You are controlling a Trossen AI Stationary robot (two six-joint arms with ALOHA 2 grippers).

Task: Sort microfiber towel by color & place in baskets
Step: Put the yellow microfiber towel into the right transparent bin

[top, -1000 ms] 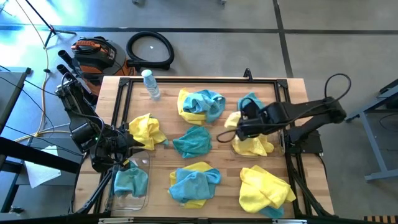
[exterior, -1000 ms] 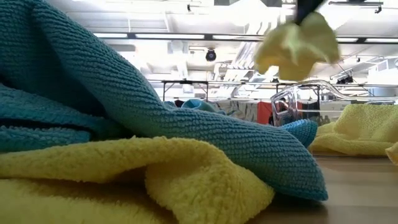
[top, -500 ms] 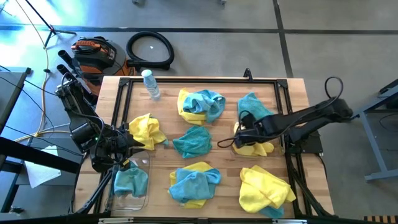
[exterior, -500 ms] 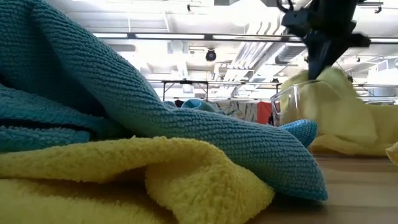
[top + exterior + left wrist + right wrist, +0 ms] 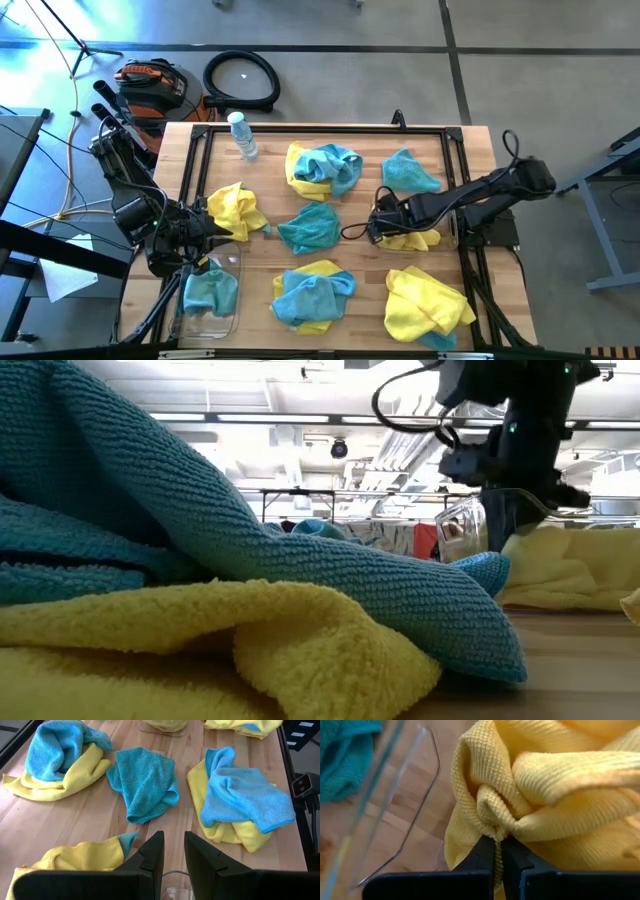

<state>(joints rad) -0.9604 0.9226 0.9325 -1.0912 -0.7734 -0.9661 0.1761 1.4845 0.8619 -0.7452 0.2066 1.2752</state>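
Observation:
My right gripper (image 5: 380, 228) is low over the table's right middle, shut on a yellow microfiber towel (image 5: 412, 238) that lies bunched in the right clear basket (image 5: 427, 780). In the low view this towel (image 5: 560, 570) sits hidden behind another yellow towel. My left gripper (image 5: 200, 235) waits open at the table's left, beside a yellow towel (image 5: 235, 208) and above the left clear basket (image 5: 212, 318), which holds a teal towel (image 5: 210, 290). My right gripper pinches a small gathered fold of the yellow towel (image 5: 496, 832) between its two fingers (image 5: 482, 851). The fingers come at it nearly straight down. The towel's bulk rests inside the basket, bunched and slack.
Loose towels lie about the wooden table: a teal one (image 5: 410, 170) far right, a yellow and teal heap (image 5: 322, 168), a teal one (image 5: 310, 225) in the middle, a teal and yellow heap (image 5: 312, 295) and a yellow heap (image 5: 425, 305) near. A water bottle (image 5: 242, 135) lies far left.
My right gripper has come down and toward the table's near left, carrying the yellow towel. The towel hung in the air a second ago and now lies heaped in the right basket. The teal towel at the far right has come into full view.

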